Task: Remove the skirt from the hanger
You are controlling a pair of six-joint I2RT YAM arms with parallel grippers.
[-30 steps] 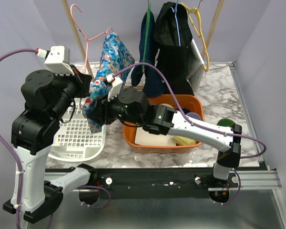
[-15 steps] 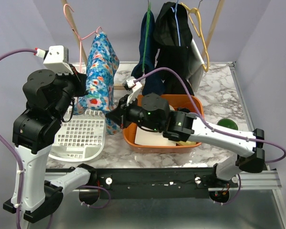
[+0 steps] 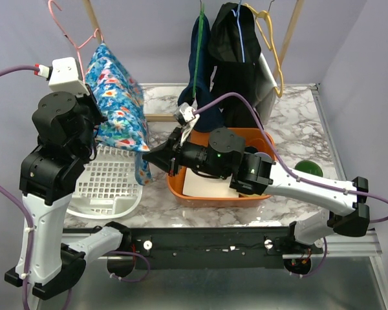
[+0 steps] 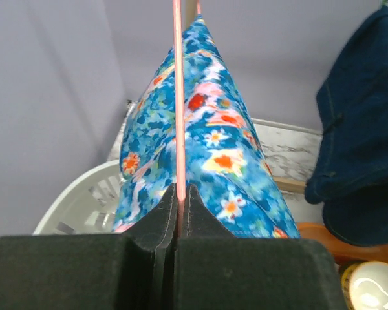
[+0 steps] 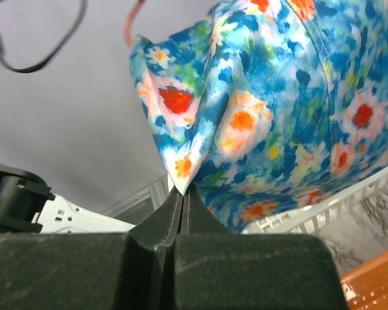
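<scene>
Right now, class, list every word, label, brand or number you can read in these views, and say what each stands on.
None: no readable text shows in any view.
The floral skirt, pink hanger, white basket and orange bin carry no visible lettering.

This is a robot lab test cell: plain lavender panels [image 3: 362, 45] box in a marble-look table [image 3: 304, 123]. The left arm [image 3: 45, 194] and right arm [image 3: 304, 187] are bolted to a metal rail [image 3: 213, 245] at six o'clock, and staged garments [image 3: 233, 58] hang on a wooden rack [image 3: 292, 26] at twelve.
</scene>
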